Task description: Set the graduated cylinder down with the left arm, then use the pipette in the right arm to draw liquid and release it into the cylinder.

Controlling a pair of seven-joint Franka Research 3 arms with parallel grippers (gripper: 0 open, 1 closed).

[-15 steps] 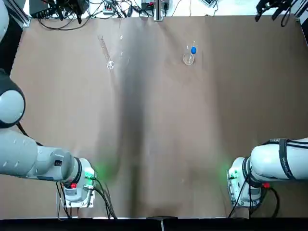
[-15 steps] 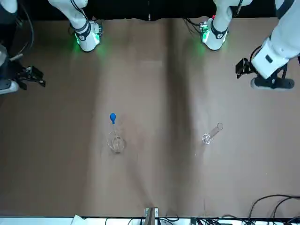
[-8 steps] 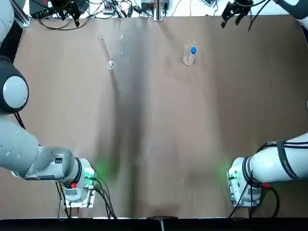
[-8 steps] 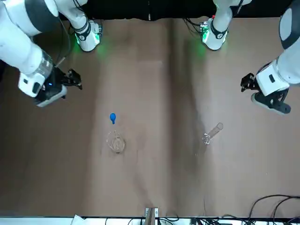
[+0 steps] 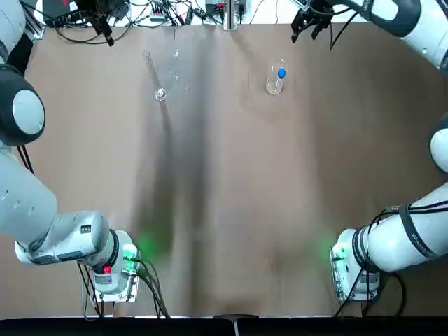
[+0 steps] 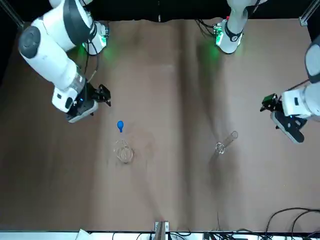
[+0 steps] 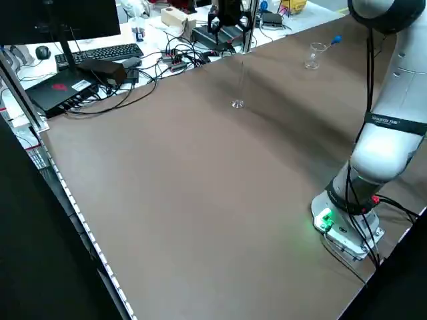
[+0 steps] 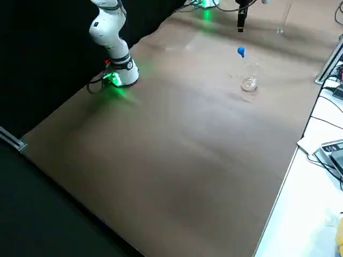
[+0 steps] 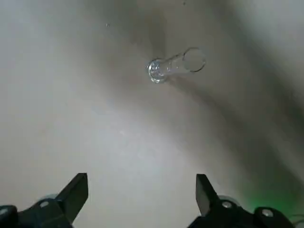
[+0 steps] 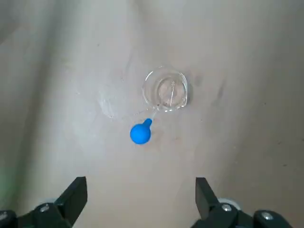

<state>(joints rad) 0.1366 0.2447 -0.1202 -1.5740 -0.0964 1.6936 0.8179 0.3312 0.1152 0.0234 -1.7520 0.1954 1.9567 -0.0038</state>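
The graduated cylinder [image 5: 155, 78] is a thin clear tube on the far left part of the table, and it seems to stand on its small round foot [image 6: 220, 147]. My left gripper [image 6: 267, 102] hangs open above and to the outside of it, holding nothing. Its wrist view shows the cylinder [image 9: 173, 65] well beyond the spread fingers. The pipette, with its blue bulb [image 5: 281, 73] up, leans in a short clear beaker [image 5: 274, 85]. My right gripper [image 6: 103, 93] hovers open near it. Bulb [image 10: 140, 134] and beaker [image 10: 165, 90] lie ahead of its fingers.
Brown table cover [image 5: 224, 210] with a darker crease down the middle. Both arm bases [image 5: 115, 269] sit at the near edge with green lights. Cables, a keyboard and boxes [image 7: 100, 60] crowd the bench beyond the far edge.
The right arm swung in from the table's outer side; the left moved forward and slightly outward. The right gripper came close to the beaker and pipette, the left closer to the cylinder. Cylinder, beaker and pipette have not moved.
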